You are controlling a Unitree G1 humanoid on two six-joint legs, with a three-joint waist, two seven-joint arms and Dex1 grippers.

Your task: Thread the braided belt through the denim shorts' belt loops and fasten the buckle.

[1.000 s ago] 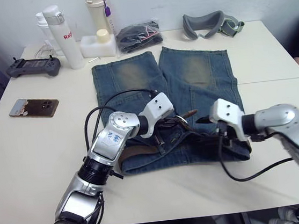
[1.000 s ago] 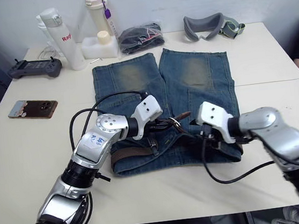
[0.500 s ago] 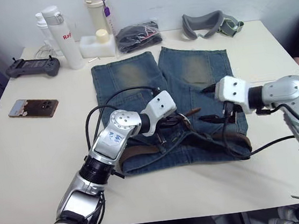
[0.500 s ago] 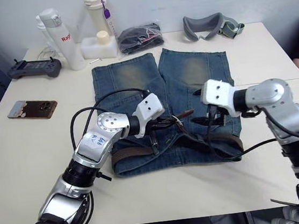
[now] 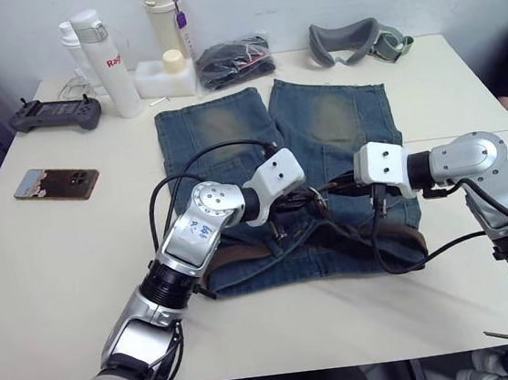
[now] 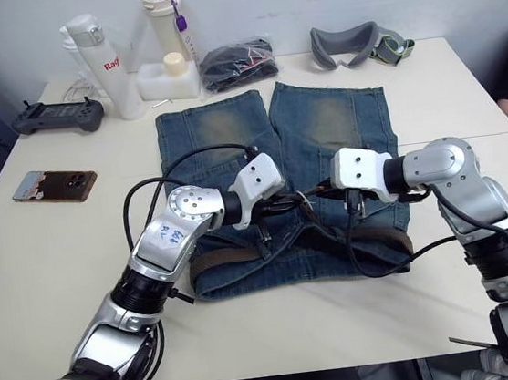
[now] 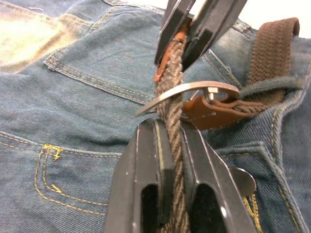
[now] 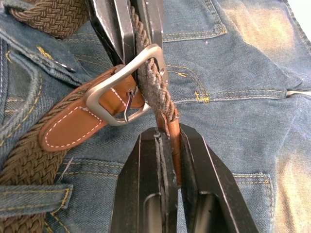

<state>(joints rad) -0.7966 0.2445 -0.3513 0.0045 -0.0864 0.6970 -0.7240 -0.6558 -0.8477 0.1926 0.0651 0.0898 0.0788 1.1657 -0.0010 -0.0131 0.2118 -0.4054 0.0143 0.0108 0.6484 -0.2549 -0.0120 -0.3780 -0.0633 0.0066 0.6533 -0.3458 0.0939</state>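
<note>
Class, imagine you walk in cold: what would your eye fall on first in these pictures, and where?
At the table's middle, over the waistband of the denim shorts, the left pincer and right pincer meet tip to tip. Both are shut on the braided belt, one on each side of the buckle, with the belt's end passed through its frame.

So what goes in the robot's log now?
left gripper: shut on braided belt | right gripper: shut on belt tip | belt through buckle, unfastened
</note>
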